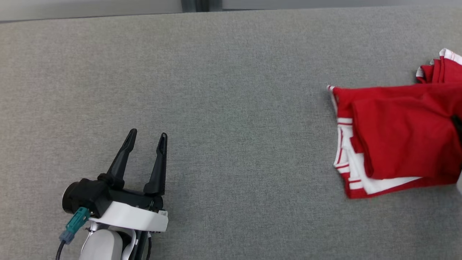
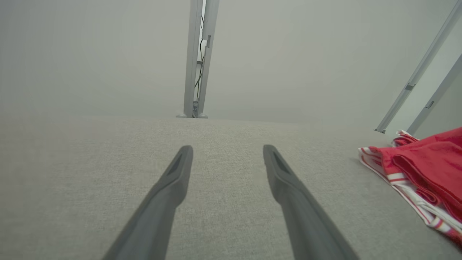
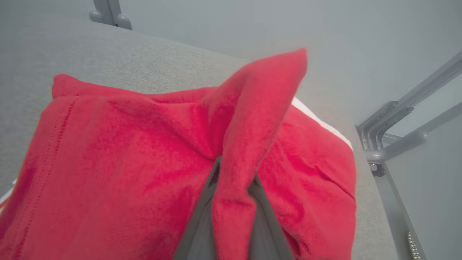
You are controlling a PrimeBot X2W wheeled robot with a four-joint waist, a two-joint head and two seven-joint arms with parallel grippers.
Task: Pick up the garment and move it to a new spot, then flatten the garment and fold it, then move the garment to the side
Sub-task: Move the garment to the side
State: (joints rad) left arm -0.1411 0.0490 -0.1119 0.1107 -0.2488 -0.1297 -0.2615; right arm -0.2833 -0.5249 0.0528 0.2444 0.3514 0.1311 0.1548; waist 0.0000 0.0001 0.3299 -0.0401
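The red garment (image 1: 400, 137), trimmed with white bands and thin red stripes, lies in loosely folded layers at the right edge of the grey cloth-covered desk (image 1: 231, 90), about midway between the near and far edges; its right part runs out of the head view, and a small bunched piece sits just beyond it toward the far edge; the right gripper (image 3: 235, 173) is closed tight on a ridge of the top red layer, which stands up pinched between its two dark fingers (image 3: 202, 216) and rises to a peak above them, while the cloth around it rests on the desk; the left gripper (image 1: 148, 133) is well apart from the garment, over the near left part of the desk, its fingers spread wide with bare grey cloth between them and nothing in its hold; past the far edge rise pale metal posts (image 2: 196, 72).
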